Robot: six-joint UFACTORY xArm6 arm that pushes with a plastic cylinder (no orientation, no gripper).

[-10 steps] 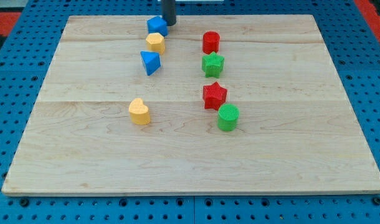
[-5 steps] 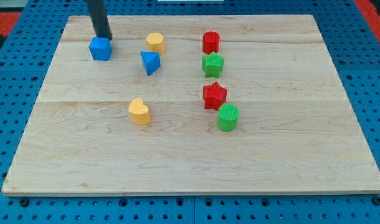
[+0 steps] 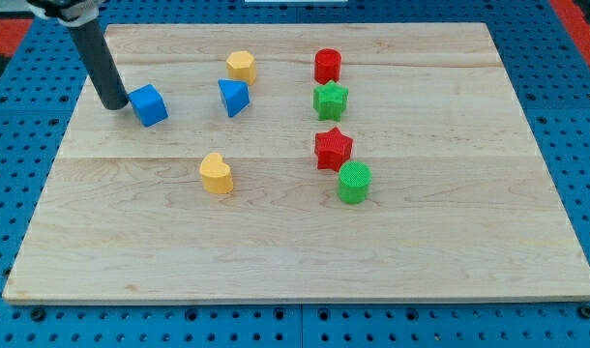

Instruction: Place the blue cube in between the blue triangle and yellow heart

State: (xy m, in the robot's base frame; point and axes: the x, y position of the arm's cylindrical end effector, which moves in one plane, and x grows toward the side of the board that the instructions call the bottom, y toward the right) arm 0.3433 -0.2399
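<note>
The blue cube sits on the wooden board at the upper left. My tip rests on the board right against the cube's left side. The blue triangle lies to the cube's right, with a gap between them. The yellow heart lies lower, below the triangle near the board's middle left.
A yellow hexagon sits just above the blue triangle. To the right stand a red cylinder, a green star, a red star and a green cylinder in a column.
The blue cube has been pushed from beside the yellow hexagon leftward, then down a little. My tip has moved from the cube's top right to its left side.
</note>
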